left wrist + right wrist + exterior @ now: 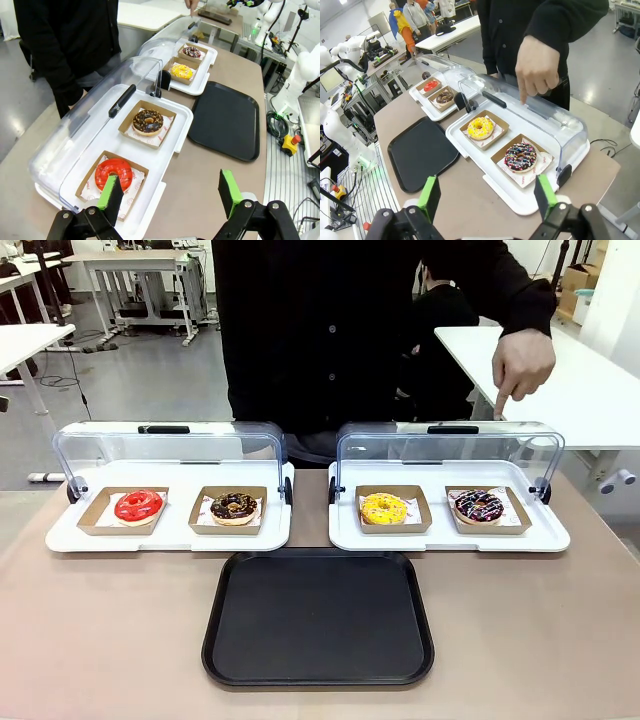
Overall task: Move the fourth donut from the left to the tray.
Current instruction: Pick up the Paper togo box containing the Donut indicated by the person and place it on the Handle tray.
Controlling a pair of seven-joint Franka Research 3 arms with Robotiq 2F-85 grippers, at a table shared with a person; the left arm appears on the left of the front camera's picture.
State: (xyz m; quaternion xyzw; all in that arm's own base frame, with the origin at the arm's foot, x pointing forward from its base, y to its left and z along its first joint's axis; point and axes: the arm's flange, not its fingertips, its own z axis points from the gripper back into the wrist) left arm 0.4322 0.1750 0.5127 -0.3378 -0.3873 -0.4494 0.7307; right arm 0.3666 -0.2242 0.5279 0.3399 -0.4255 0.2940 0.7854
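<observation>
The fourth donut [479, 506] [520, 156] [191, 52], chocolate-iced with pink, purple and white streaks, lies in a brown cardboard holder at the right end of the right white tray. The black tray [319, 616] [225, 120] [422, 153] lies bare at the table's front middle. In the right wrist view my right gripper [487, 196] stands open above the table's near-right corner, apart from the donut. My left gripper [170, 190] is open too, held high and well short of the red donut [114, 173]. The person's hand [522, 365] [536, 70] points a finger down over the lid above the fourth donut.
Two white trays [170, 535] [450, 537] with raised clear domed lids [165, 450] [450, 452] stand behind the black tray. They also hold a red donut [138, 505], a sprinkled chocolate donut [233, 506] and a yellow donut [384, 508]. The person stands at the far edge.
</observation>
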